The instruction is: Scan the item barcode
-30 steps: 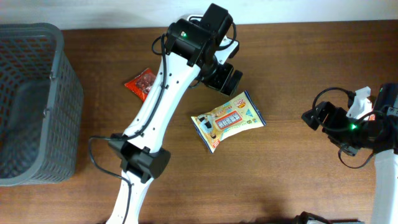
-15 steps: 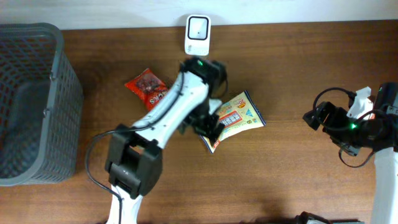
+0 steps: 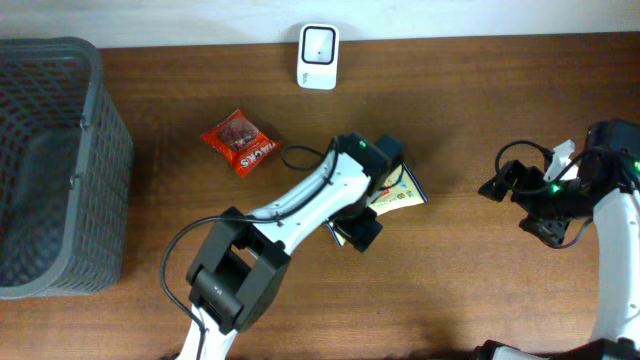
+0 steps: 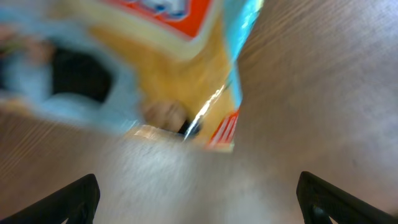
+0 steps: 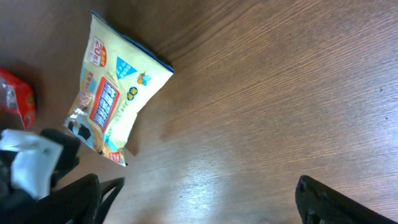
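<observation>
Left arm has dropped from the scanner [image 3: 318, 43] onto the snack packet [image 5: 109, 102].

In the last second your left arm swung off the back edge of the worktop [image 3: 480, 300], uncovering the scanner. Judging by this, pick-up is starting and nothing has been scanned. Your left gripper [image 3: 362, 225] hangs over the packet's near corner mid-worktop, jaws wide, holding nothing; contact is too blurred to tell. Your right gripper [image 3: 497, 186], well apart, is also wide and empty.

Overhead looks straight down; both wrist cameras, left nearest, share the packet [image 5: 117, 93].
</observation>
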Action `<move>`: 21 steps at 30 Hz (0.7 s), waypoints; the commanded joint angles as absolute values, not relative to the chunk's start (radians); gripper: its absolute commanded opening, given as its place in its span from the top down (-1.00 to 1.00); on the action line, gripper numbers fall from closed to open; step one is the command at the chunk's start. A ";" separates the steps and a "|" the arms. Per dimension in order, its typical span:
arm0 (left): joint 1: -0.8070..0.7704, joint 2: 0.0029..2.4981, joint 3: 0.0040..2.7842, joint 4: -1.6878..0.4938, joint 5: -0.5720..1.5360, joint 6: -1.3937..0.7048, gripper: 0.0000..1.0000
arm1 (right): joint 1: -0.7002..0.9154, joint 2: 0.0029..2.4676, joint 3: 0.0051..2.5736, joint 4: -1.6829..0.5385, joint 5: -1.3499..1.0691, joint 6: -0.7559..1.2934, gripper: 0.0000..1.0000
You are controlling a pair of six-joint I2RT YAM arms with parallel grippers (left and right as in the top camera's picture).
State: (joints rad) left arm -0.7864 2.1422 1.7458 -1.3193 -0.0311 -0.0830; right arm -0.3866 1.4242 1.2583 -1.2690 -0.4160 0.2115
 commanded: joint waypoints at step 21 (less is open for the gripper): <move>-0.893 1.982 1.573 -1.050 -0.374 -0.144 -0.92 | -0.379 1.402 1.252 -1.290 -0.617 -0.012 -0.97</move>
State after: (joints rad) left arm -0.8909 2.1052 1.5776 -1.0649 -0.3161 -0.1257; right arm -0.3859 1.4231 1.2583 -1.2892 -0.6048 0.0040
